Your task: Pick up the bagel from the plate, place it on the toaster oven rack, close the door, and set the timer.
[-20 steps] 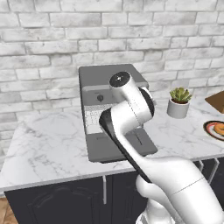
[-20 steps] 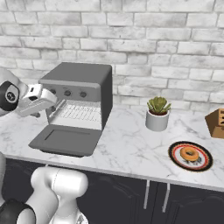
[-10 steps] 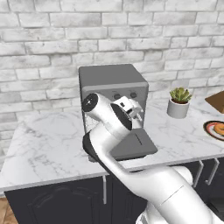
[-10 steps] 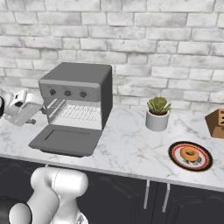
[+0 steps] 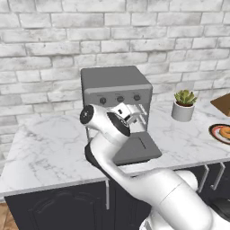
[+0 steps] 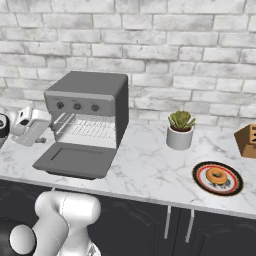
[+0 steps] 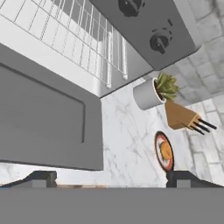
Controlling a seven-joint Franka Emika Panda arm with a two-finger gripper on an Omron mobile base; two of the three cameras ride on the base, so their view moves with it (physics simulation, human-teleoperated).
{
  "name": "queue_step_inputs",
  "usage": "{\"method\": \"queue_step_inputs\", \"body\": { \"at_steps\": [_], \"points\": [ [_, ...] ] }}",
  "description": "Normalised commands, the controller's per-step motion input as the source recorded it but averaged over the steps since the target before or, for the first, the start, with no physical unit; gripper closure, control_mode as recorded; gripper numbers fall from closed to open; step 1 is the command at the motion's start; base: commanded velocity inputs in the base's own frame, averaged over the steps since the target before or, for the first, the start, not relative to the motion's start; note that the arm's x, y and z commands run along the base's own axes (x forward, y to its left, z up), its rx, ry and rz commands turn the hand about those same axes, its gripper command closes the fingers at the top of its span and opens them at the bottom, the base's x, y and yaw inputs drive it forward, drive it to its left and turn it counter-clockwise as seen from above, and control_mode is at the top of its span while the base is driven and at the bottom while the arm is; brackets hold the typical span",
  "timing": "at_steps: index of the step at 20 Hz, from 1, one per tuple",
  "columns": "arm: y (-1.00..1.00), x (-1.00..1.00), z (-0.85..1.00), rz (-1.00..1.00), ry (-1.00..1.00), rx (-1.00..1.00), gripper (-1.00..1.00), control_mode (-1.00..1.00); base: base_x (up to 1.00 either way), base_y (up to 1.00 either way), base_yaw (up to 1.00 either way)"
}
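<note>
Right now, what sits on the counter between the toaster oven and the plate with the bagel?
In the right base view, a potted succulent stands between the toaster oven and the plate holding the bagel; otherwise bare marble.

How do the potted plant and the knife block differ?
The potted plant is a round white pot with green leaves; the knife block is angular brown wood. The plant stands nearer the toaster oven; the block sits at the far right. Both rest on the counter.

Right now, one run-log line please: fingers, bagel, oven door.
fingers: open, holding nothing, left of the oven | bagel: on plate, far right of counter | door: folded down open | rack: bare
</note>
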Motion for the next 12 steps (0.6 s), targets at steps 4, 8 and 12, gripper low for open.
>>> {"method": "queue_step_inputs", "body": {
  "at_steps": [4, 8, 12],
  "points": [
    [0.00, 0.39, -0.18, 0.00, -0.05, 0.00, -1.00, -1.00, 0.00, 0.00, 0.00],
    [0.00, 0.29, -0.22, 0.00, -0.07, 0.00, -1.00, -1.00, 0.00, 0.00, 0.00],
    [0.00, 0.24, -0.28, 0.00, -0.04, 0.00, -1.00, -1.00, 0.00, 0.00, 0.00]
  ]
}}
